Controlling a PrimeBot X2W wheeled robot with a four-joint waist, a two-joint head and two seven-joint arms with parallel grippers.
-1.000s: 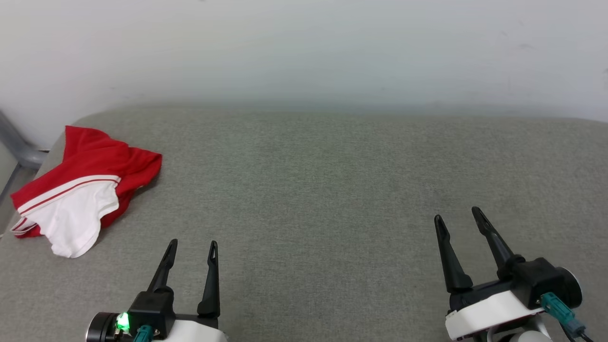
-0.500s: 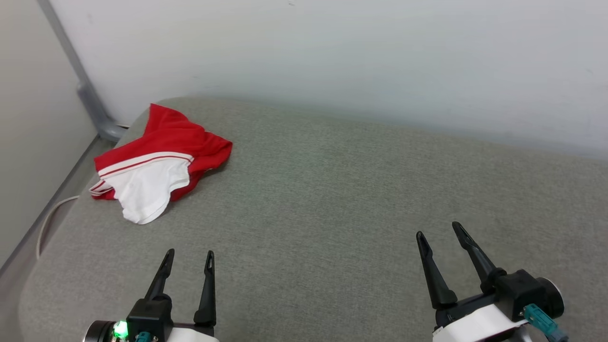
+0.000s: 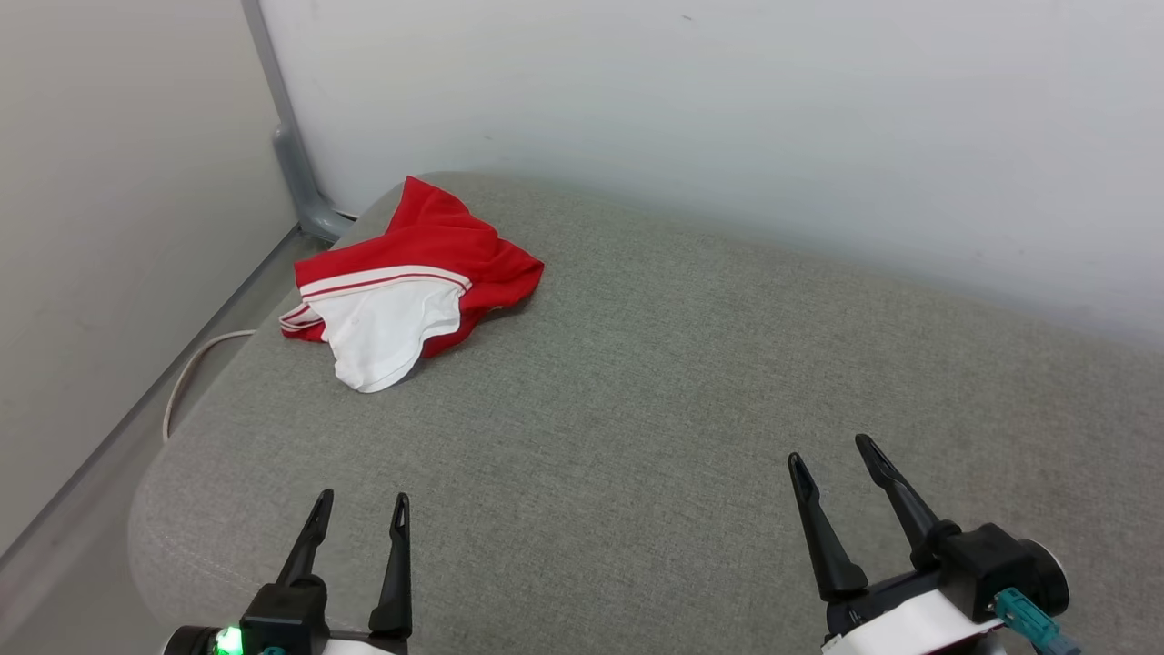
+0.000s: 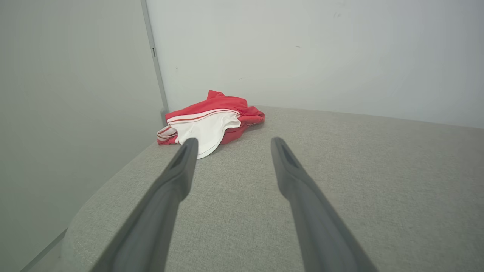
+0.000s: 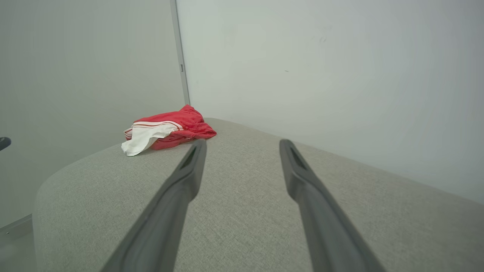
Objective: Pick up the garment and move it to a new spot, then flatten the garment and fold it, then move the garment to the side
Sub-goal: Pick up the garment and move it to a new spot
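Item: garment [image 3: 414, 273], crumpled, far-left corner of grey cushion [image 3: 637, 409]. Left gripper [image 3: 364, 498], right gripper [image 3: 830, 450]: jaws wide, empty. Status: untouched; every step outstanding.

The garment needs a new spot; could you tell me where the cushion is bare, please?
Crowded only at the far left corner, where the garment lies bunched. The cushion is bare from the garment's right edge along the wall, and across the middle down to the open left hand and right hand.
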